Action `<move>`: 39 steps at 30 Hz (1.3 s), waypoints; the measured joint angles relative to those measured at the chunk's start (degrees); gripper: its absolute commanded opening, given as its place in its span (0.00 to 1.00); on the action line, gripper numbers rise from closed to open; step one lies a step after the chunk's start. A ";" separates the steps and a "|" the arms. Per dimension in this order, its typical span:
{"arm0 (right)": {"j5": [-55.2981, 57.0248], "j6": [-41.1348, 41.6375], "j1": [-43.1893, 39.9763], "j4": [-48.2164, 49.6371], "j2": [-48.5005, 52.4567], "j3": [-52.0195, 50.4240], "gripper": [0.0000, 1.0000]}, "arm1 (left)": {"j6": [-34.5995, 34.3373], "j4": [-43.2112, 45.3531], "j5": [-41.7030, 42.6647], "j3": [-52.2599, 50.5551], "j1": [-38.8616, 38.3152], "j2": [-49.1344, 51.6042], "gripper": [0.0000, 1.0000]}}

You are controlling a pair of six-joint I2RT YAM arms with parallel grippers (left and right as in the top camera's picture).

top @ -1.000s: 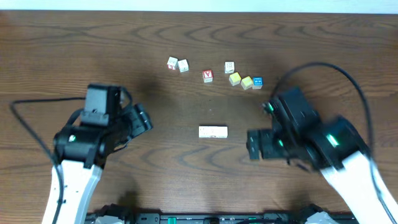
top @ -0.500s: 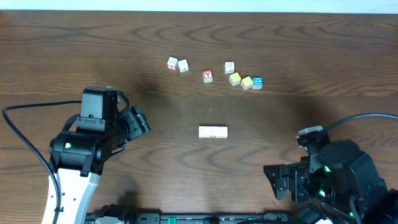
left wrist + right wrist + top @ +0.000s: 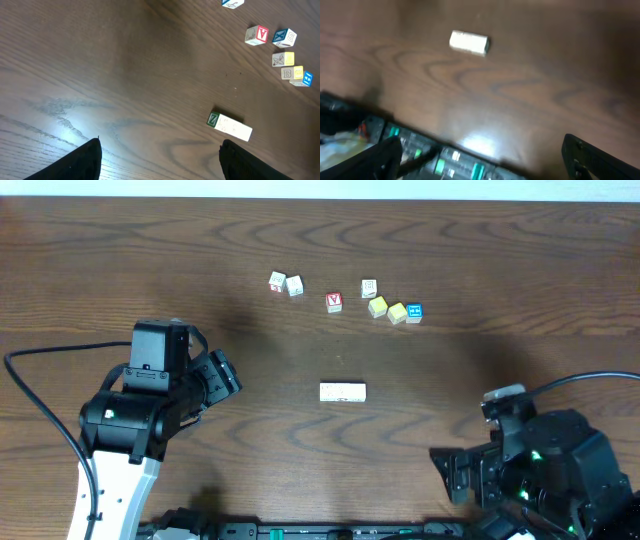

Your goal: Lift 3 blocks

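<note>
Dark wood desk [image 3: 120, 240]; cream cubes [image 3: 294, 285] lie far beyond both open grippers, left gripper [image 3: 228, 377] nearer than right gripper [image 3: 447, 472].

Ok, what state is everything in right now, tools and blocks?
Left tool: open, empty.
Right tool: open, empty.
Red-marked cream block: on table, not lifted.
Plain cream block: on table, not lifted.
Speckled cream block: on table, not lifted.
Long white piece: lying flat, untouched.
Red-letter block: on table.
Yellow blocks: on table, side by side.
Blue block: on table.
</note>
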 measured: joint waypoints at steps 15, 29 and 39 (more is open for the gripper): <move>-11.87 -28.11 -27.98 47.47 -21.53 -35.32 0.99 | 0.00 0.00 0.00 0.09 0.00 0.09 0.76; -13.35 -30.99 -30.99 72.13 -41.22 -62.49 0.99 | 0.00 -0.02 0.00 0.09 0.04 0.11 0.76; -10.91 -31.01 -31.43 81.33 -42.58 -70.62 0.99 | 0.00 -0.02 0.00 0.09 0.04 0.11 0.76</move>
